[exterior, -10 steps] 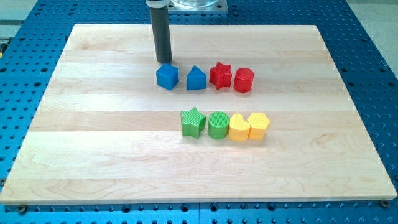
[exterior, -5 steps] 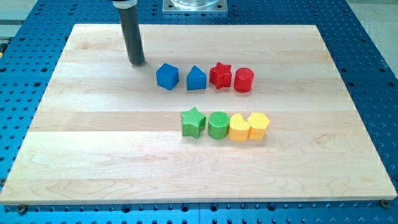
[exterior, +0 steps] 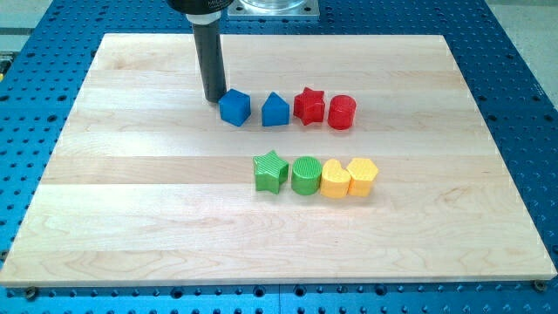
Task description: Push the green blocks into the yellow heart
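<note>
A green star (exterior: 270, 171) and a green cylinder (exterior: 306, 174) stand side by side in the lower row. The cylinder touches the yellow heart (exterior: 335, 179) on its right. A yellow hexagon (exterior: 363, 175) sits against the heart's right side. My tip (exterior: 214, 98) rests on the board just left of the blue cube (exterior: 234, 107), well above and to the left of the green star.
An upper row holds the blue cube, a blue house-shaped block (exterior: 275, 110), a red star (exterior: 309, 105) and a red cylinder (exterior: 342, 112). The wooden board (exterior: 131, 218) lies on a blue perforated table (exterior: 523, 105).
My tip went from above the blue cube out to the left, then came back right and down, ending next to the cube's left side. No block has moved.
</note>
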You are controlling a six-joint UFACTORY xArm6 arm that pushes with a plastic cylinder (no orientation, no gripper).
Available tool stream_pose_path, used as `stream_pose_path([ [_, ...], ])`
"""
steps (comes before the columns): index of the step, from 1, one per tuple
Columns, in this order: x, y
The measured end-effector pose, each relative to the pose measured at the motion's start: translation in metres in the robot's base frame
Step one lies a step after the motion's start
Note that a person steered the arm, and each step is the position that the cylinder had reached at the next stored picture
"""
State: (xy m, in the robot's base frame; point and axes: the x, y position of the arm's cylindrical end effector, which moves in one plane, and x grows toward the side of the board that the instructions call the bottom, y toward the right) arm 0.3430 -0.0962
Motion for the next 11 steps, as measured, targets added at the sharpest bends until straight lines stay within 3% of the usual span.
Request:
stream_pose_path([
  [2,0.086,-0.067],
  [3,0.141,-0.060],
  [4,0.158,-0.023],
  [6,0.155,0.016],
  [8,0.150,0.118],
  [11,0.147,0.139],
])
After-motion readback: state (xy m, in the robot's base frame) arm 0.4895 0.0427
